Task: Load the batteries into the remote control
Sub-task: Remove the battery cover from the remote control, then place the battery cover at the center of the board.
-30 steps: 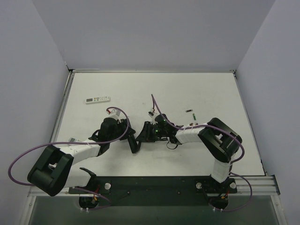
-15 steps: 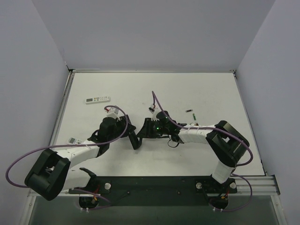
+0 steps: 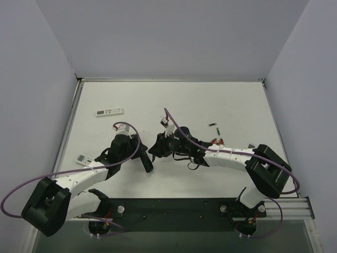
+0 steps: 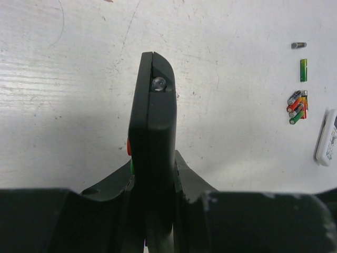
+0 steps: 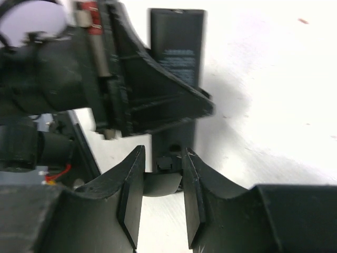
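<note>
The black remote control [image 4: 152, 121] stands on edge between my left gripper's [image 4: 152, 174] fingers, which are shut on it. In the top view the left gripper [image 3: 137, 152] holds the remote [image 3: 147, 162] just above the table. My right gripper [image 5: 159, 174] meets it from the right [image 3: 157, 148]. Its pads [image 5: 131, 195] close on a dark curved piece at the near end of the remote [image 5: 176, 58], whose labelled back faces the camera. The batteries [image 4: 297, 105] lie in a small red, green and dark cluster, also seen in the top view [image 3: 216, 141].
A green battery [image 4: 304, 69] and a dark one [image 4: 298, 45] lie apart from the cluster. A small white remote [image 3: 81, 159] lies left of the left arm, and a long white remote [image 3: 109, 112] lies at the back left. Another white remote [image 4: 327, 138] lies near the batteries.
Both grippers and the black remote have shifted slightly left. The right arm has stretched out further left. The small white remote has come into view at the left.
</note>
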